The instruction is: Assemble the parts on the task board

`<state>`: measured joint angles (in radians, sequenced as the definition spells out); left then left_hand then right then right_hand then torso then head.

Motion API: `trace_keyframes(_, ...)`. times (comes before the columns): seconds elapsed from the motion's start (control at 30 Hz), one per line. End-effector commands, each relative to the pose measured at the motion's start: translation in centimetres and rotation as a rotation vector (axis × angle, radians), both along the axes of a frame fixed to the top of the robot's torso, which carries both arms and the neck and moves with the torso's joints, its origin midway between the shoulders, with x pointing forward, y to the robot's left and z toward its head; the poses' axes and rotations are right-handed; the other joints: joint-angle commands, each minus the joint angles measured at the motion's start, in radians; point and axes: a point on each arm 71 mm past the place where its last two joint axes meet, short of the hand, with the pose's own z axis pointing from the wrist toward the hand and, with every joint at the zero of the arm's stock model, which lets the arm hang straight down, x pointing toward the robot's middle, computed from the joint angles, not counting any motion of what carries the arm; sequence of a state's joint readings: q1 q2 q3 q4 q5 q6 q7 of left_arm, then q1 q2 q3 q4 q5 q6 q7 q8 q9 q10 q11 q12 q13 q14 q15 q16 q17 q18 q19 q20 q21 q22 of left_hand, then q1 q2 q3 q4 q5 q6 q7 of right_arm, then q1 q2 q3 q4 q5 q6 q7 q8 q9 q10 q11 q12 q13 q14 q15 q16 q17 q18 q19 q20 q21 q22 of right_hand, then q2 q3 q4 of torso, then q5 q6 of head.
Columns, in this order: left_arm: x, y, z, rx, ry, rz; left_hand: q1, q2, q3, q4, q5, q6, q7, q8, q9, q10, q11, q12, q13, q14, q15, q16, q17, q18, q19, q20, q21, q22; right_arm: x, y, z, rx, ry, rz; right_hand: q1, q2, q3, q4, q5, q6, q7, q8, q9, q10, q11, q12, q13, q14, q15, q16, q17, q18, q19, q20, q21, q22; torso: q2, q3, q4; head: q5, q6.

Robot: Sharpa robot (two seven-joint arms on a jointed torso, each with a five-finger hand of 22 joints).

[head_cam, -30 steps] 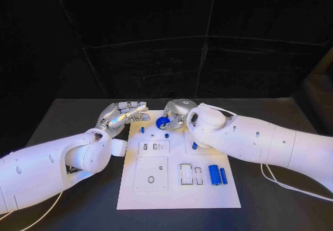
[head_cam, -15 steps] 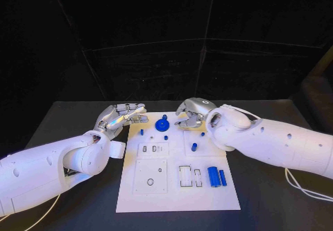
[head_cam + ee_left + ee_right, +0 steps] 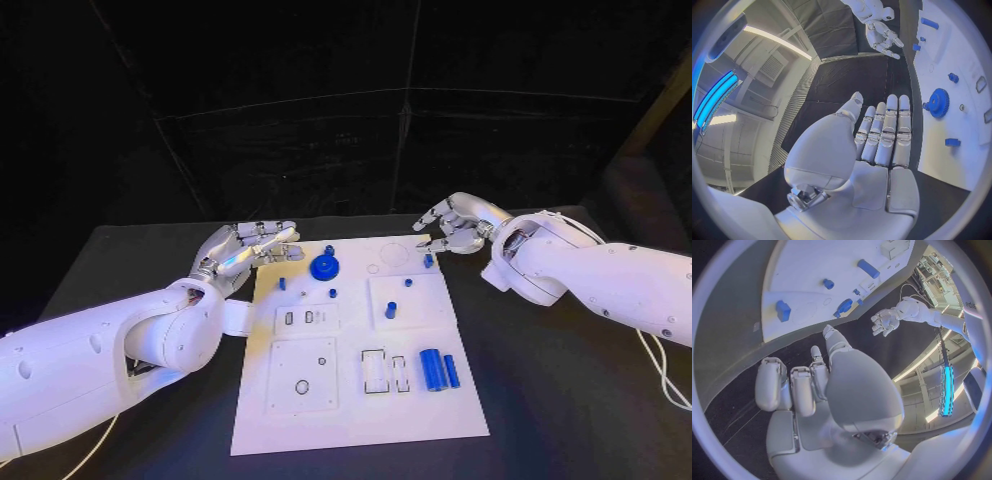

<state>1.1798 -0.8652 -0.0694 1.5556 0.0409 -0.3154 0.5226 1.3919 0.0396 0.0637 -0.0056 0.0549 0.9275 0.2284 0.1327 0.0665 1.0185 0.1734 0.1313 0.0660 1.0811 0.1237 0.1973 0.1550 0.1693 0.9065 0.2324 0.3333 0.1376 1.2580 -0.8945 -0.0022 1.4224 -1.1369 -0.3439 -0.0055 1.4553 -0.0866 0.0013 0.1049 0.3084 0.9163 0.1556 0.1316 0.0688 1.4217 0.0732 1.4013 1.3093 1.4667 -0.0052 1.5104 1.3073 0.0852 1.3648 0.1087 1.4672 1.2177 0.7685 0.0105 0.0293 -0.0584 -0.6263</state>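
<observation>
Two silver many-fingered hands flank the far end of the flat white task board [image 3: 361, 400] on the black tabletop [image 3: 577, 400] in the head view. The left hand [image 3: 248, 246] sits at the board's far left corner, fingers spread, nothing in it. The right hand [image 3: 456, 228] hovers beyond the far right corner, fingers apart and empty. A round blue toothed gear [image 3: 326, 267] lies on the board near the left hand, apart from it. Two blue cylinders [image 3: 438, 369] lie side by side nearer the robot; the smaller blue pieces are too small to identify.

In the left wrist view, the left hand [image 3: 879, 145] is flat with its fingers extended, holding nothing; the gear [image 3: 938, 103] lies just beyond its fingertips.

In the right wrist view, the right hand [image 3: 817, 390] has loosely bent fingers, nothing held; the board [image 3: 811, 290] is cut off by the circle's rim.
</observation>
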Motion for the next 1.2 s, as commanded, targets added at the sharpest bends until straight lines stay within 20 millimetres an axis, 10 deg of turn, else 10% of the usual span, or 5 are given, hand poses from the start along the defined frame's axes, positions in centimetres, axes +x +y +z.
trace_keyframes(0.03,0.1,-0.1,0.2,-0.006,-0.013,-0.011,0.0,0.011,-0.001,-0.004,0.0,0.004,0.004,-0.006,-0.001,0.009,0.001,-0.005,-0.001,0.005,0.001,-0.003,0.002,0.013,0.008,0.001,-0.006,-0.002,0.3,-0.6,0.1,0.061,0.003,0.023,0.007,0.002,-0.002,-0.01,-0.006,-0.011,0.007,-0.008,-0.003,-0.004,0.001,-0.005,0.021,0.068,0.005,-0.003,0.092,-0.014,-0.004,0.0,-0.003,0.001,0.0,0.0048,-0.0024,-0.008,0.001)
trace_keyframes(0.53,0.2,-0.2,0.1,-0.005,-0.014,-0.01,0.0,0.011,-0.001,-0.004,0.0,0.004,0.004,-0.006,-0.001,0.009,0.001,-0.005,-0.001,0.005,0.001,-0.003,0.002,0.013,0.008,0.001,-0.006,-0.002,0.9,-2.1,-1.9,-0.061,0.041,0.004,0.004,0.0,-0.013,-0.023,0.002,-0.035,0.012,-0.019,-0.003,-0.01,0.006,-0.011,0.015,0.068,0.009,-0.004,0.091,-0.014,-0.006,0.004,-0.004,-0.003,0.0,-0.0011,0.0037,-0.018,-0.007)
trace_keyframes(1.2,0.2,-0.1,0.1,-0.004,-0.014,-0.008,0.0,0.011,-0.001,-0.005,0.0,0.004,0.004,-0.006,-0.001,0.009,0.001,-0.006,-0.001,0.006,0.001,-0.004,0.002,0.013,0.008,0.001,-0.007,-0.002,0.6,-2.5,-3.0,-0.101,0.081,0.009,-0.007,0.003,-0.021,-0.024,0.007,-0.024,0.01,-0.011,0.001,-0.007,0.005,-0.008,0.018,0.068,0.009,-0.003,0.093,-0.014,-0.005,0.005,-0.004,-0.002,0.0,-0.0001,0.0001,-0.021,-0.01)
